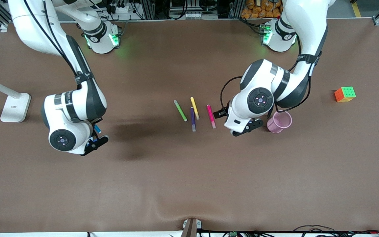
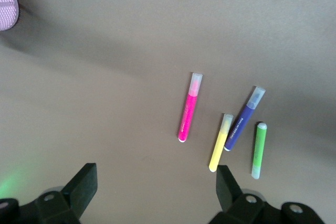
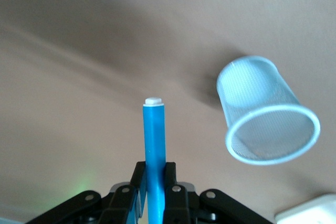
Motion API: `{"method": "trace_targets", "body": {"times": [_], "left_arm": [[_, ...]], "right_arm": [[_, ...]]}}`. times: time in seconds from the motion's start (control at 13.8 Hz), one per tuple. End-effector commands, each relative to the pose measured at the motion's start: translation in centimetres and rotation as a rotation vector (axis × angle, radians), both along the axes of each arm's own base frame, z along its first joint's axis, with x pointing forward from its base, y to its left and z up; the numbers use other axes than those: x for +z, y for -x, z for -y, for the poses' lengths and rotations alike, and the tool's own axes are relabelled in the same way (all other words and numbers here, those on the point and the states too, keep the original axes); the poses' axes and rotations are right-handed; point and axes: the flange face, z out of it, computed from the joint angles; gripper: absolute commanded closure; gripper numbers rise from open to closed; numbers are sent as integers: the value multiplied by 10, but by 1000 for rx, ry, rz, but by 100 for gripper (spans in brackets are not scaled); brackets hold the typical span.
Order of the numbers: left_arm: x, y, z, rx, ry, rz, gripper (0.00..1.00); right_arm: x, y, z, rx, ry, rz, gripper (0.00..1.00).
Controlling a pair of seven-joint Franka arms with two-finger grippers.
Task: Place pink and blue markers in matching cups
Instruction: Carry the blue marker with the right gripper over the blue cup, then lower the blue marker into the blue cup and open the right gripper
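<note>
1. Front view: the right gripper (image 1: 94, 140) sits at the middle left of the frame with a bit of the blue marker (image 1: 97, 129) showing between its fingers. The blue cup is hidden under that arm here. At the middle right, the left gripper (image 1: 247, 126) hangs over the table between the pink marker (image 1: 211, 116) and the pink cup (image 1: 279, 122), which stands upright. The pink marker's long axis runs roughly up and down the frame, beside a purple pen (image 1: 193, 119), a yellow pen (image 1: 194, 108) and a green pen (image 1: 180, 110). The left arm is plainly the nearer one to it. A coloured cube (image 1: 345, 94) and a white lamp base (image 1: 15, 107) lie at the edges.

2. Left wrist view: the left gripper (image 2: 157, 190) is spread wide and empty, its fingers (image 2: 81, 184) at the lower edge. The pink marker (image 2: 189, 107) lies ahead of them near the centre, apart from the yellow pen (image 2: 220, 142), and a sliver of the pink cup (image 2: 7, 9) shows at the upper left corner.

3. Right wrist view: the right gripper (image 3: 155, 182) pinches the blue marker (image 3: 155, 156), which points straight out from it. The blue cup (image 3: 265, 111), unseen in the front view, stands right of centre, mouth toward the camera; the marker tip seems off to one side of the rim, not over it, though depth is hard to judge.
</note>
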Motion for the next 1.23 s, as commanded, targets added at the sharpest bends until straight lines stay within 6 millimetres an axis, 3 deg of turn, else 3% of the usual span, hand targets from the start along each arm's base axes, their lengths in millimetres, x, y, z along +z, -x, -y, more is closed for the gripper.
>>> {"method": "trace_targets", "body": {"times": [0.0,0.14,0.58,0.94,1.16], "left_arm": [[7,5,1,15,-10,-5,0],[-1,9,7,7,-16,-17,0],[-54,32,40,-31,-47,-96,0],[-64,53,66,-26,-98,-92,0],[-45,46,60,-24,-91,-62,0]], "right_arm": [[15,0,21,17,30,-12,100],[21,-5,37,12,34,-16,100],[16,-7,69,-5,69,-36,100],[-12,-11,89,-5,63,-61,100],[-23,-16,90,2,58,-41,100]]}}
